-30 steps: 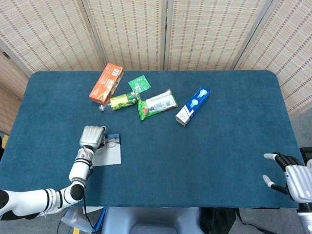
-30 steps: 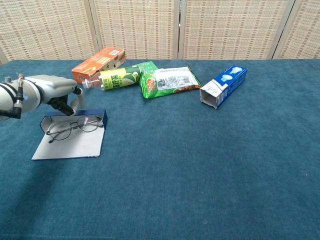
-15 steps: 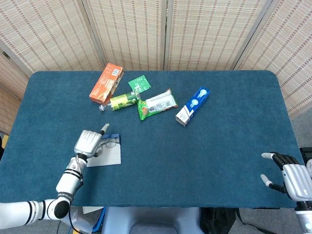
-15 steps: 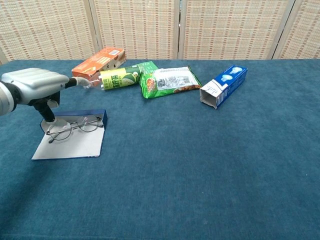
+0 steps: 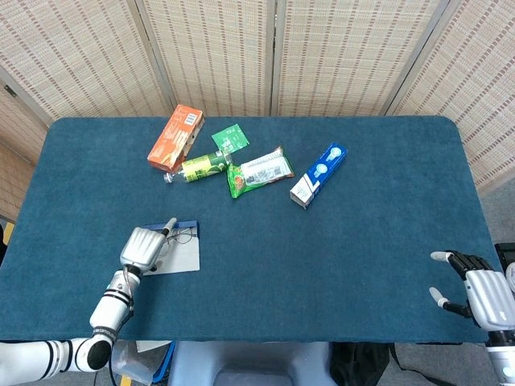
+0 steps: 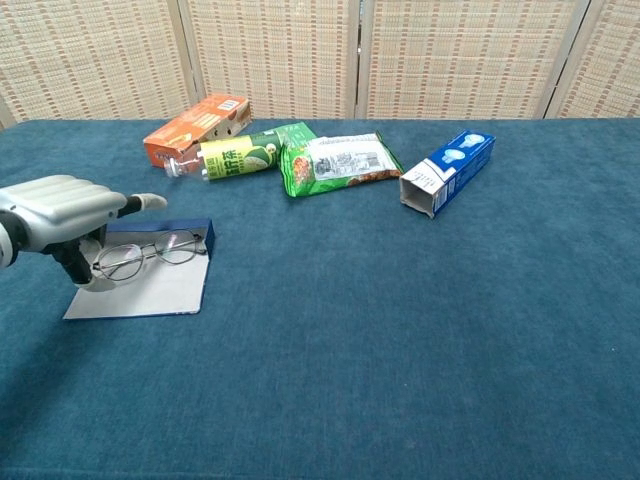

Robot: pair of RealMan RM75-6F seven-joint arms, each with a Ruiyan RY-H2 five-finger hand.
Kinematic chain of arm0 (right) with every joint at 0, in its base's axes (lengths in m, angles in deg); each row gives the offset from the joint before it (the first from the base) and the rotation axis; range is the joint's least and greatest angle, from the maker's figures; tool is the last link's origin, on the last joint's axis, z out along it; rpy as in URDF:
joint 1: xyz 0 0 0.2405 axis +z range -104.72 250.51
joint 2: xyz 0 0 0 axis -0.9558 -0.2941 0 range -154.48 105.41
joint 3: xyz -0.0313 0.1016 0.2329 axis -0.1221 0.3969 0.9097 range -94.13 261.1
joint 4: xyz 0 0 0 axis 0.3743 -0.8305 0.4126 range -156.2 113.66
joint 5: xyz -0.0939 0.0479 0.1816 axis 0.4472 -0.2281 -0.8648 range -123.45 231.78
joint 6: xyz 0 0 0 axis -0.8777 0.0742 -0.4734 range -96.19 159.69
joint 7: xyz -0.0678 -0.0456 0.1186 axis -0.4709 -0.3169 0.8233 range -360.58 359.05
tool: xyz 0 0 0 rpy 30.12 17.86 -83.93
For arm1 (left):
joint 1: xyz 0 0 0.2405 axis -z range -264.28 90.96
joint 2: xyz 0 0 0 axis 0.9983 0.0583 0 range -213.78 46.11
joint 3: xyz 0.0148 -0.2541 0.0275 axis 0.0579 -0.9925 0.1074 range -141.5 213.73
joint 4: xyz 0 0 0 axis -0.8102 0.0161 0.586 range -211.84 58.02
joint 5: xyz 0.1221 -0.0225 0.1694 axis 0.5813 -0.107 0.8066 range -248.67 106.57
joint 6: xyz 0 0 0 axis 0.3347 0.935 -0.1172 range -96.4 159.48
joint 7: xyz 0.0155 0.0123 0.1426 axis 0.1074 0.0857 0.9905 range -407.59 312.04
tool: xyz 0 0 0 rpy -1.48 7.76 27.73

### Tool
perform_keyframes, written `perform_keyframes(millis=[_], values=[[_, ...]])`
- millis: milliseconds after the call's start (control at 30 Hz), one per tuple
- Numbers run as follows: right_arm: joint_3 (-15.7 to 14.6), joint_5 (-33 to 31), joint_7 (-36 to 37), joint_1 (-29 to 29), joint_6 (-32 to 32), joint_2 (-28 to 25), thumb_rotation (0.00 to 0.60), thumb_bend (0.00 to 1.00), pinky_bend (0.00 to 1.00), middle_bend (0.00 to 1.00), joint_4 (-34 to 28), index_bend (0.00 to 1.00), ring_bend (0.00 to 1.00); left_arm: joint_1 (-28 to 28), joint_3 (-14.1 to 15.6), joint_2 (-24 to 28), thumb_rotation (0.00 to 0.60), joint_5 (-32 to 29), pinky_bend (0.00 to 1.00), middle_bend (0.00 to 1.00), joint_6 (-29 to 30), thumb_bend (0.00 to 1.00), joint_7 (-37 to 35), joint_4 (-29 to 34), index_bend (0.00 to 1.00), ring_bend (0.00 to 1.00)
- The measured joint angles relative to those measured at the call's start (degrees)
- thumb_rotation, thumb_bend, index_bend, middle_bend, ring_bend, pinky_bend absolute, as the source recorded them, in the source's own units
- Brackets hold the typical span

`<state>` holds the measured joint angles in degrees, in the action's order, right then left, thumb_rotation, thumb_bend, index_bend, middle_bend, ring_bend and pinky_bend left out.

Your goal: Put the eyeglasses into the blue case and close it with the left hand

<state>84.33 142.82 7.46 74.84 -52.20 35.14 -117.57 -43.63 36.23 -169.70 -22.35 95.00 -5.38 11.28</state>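
Left robot hand (image 6: 62, 205) hides the left end of eyeglasses (image 6: 150, 252).

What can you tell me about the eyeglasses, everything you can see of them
The eyeglasses are thin dark wire frames with round clear lenses. They lie lenses-up on the pale inner lining of the open blue case, near its back edge at the table's front left. The left hand hovers over their left end; whether it touches them cannot be told.
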Motion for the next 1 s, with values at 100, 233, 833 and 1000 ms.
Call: perform_keyframes(millis=[100,233,833,1000], values=[[0.0,0.0,-0.1,0.0,0.0,0.0,0.6,0.23,0.26,0.29,-0.1,0.29,0.3,-0.4,0.0,-0.8,0.6,0.6,1.0,1.0,0.1,0.19,-0.1,-0.9,0.0,1.0],[-0.1,-0.1,-0.3,0.0,0.0,-0.1,0.6,0.23,0.26,0.29,-0.3,0.29,0.3,-0.7,-0.4,-1.7,0.6,0.9,1.0,1.0,-0.1,0.19,-0.3,-2.3,0.0,1.0],[-0.2,-0.3,-0.7,-0.3,-0.3,-0.4,0.6,0.23,0.26,0.29,-0.7,0.29,0.3,-1.4,-3.6,-4.6,0.6,-1.0,1.0,1.0,-1.1,0.19,0.7,-8.2,0.0,1.0],[-0.3,-0.4,-0.6,-0.4,-0.5,-0.5,0.6,0.23,0.26,0.29,-0.7,0.29,0.3,-1.0,-5.1,-5.4,0.6,-3.2,1.0,1.0,-1.7,0.19,1.6,-9.7,0.0,1.0]])
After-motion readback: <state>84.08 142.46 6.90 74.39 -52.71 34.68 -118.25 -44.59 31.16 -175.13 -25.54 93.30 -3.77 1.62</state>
